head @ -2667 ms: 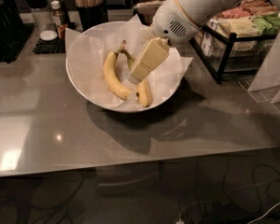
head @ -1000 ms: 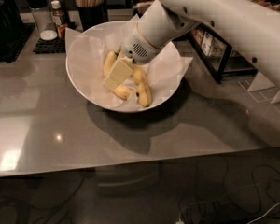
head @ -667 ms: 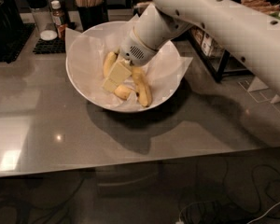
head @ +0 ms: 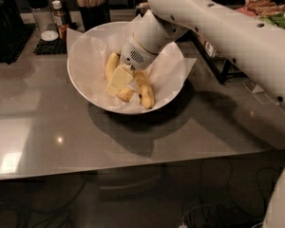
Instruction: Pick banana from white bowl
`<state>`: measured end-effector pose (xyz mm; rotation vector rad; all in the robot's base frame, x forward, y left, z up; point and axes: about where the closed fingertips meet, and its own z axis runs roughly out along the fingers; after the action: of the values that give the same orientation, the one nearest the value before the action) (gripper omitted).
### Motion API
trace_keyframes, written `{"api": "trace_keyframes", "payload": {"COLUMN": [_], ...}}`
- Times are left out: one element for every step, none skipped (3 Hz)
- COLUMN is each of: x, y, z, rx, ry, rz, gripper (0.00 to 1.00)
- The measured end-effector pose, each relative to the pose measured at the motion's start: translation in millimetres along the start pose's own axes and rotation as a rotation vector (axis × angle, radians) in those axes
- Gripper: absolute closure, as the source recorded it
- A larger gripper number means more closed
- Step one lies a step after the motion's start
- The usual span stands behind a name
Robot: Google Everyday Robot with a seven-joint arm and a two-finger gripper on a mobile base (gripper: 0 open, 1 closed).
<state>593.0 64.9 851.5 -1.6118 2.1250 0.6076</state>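
The gripper (head: 117,81) sits low in the white bowl (head: 75,87), laid over the curved banana (head: 111,63) — angled to span it, clear of the slimmer banana (head: 146,94) — whether it has closed, I cannot tell.

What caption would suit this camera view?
The robot's gripper hovers over the banana inside the white bowl.

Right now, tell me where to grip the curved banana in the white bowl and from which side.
Grip the banana across its thick middle, coming from above: it lies flat on the paper in the white bowl, with the slimmer banana close beside it, so a side approach looks blocked. The gripper sits over that middle.
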Motion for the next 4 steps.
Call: {"api": "trace_keyframes", "payload": {"x": [5, 16, 21, 23], "y": [-4, -5, -4, -4], "z": [5, 12, 15, 15], "rx": [-0.001, -0.014, -0.012, -0.01], "ry": [0.02, 0.033, 0.035, 0.033], "rz": [0.011, 0.037, 0.048, 0.05], "gripper": [0.28, 0.29, 0.47, 0.7]}}
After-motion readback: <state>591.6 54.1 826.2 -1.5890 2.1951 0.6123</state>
